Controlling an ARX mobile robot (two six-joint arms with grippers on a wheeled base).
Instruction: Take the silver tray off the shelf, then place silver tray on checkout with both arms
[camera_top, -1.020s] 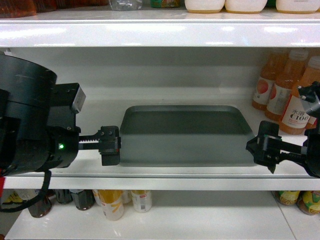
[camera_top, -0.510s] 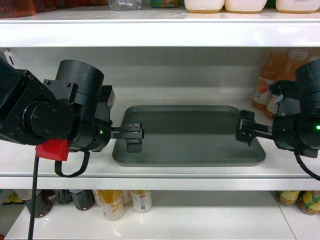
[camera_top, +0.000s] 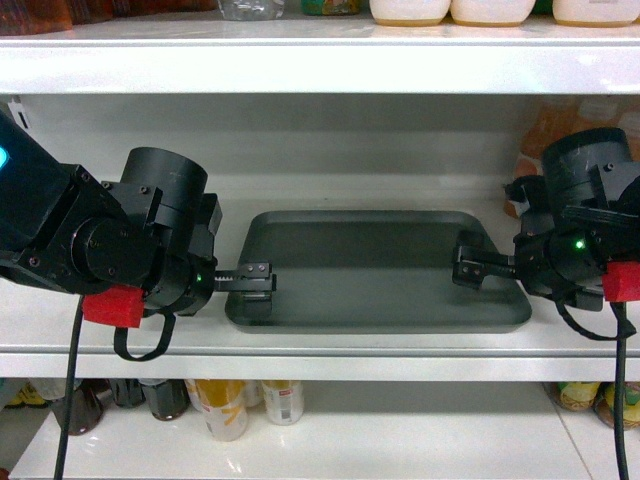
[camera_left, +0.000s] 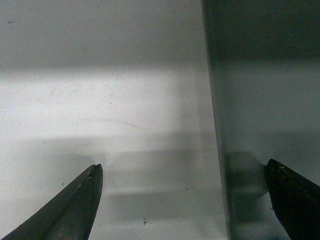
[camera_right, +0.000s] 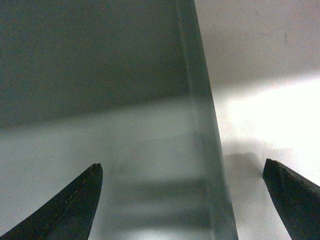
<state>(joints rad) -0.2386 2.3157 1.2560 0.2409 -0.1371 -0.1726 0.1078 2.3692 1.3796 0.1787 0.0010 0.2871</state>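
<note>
The silver tray (camera_top: 370, 290) lies flat on the white shelf (camera_top: 320, 342), in the middle of the head view. My left gripper (camera_top: 252, 279) is at the tray's left end and my right gripper (camera_top: 468, 270) at its right end. In the left wrist view my left gripper (camera_left: 182, 165) is open, with the tray's rim (camera_left: 220, 150) between its fingers, nearer the right one. The right wrist view shows my right gripper (camera_right: 181, 165) open astride the opposite rim (camera_right: 207, 150). Neither one grips the tray. The checkout is out of view.
An upper shelf board (camera_top: 320, 65) hangs low over the tray. Orange drink bottles (camera_top: 535, 150) stand at the back right, behind my right arm. Bottles and cans (camera_top: 225, 405) stand at the left and right of the shelf below.
Both arms have swung inward. The grippers, which stood outside the tray's ends a second ago, now reach over its left and right rims, still open.
</note>
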